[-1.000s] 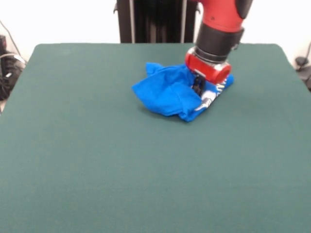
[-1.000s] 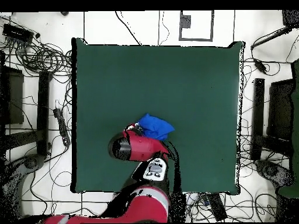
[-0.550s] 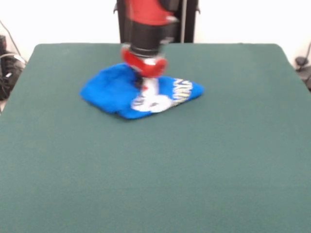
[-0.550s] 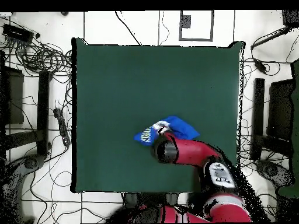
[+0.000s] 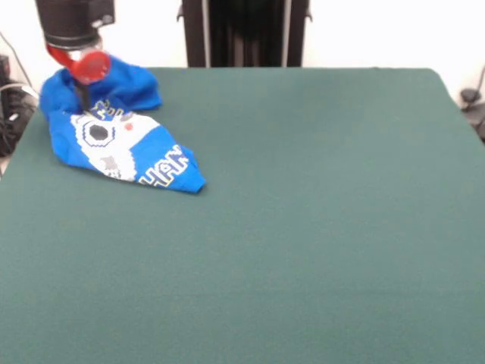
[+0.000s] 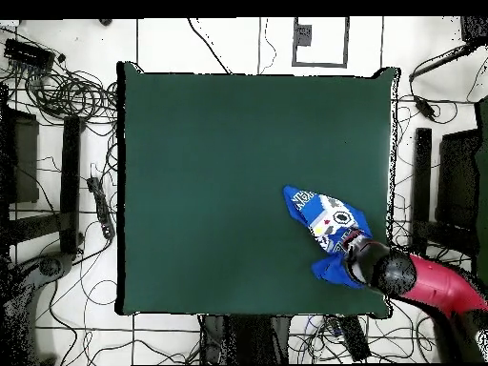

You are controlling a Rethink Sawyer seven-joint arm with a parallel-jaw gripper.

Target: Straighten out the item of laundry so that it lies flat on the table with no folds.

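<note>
Shirt dragged from mid-table to the far left corner of the table, now stretched with print exposed; far end bunched. Gripper seemingly clamped on the shirt; further spreading needed

soft blue cloth shirt, matt green fabric table

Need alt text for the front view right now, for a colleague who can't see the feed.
A blue T-shirt lies crumpled and partly folded near the far left corner of a dark green table, its white-grey pixel controller print and yellow-outlined lettering facing up. The red and black arm's pincer comes down onto the shirt's far end; most of the table is bare.
</note>
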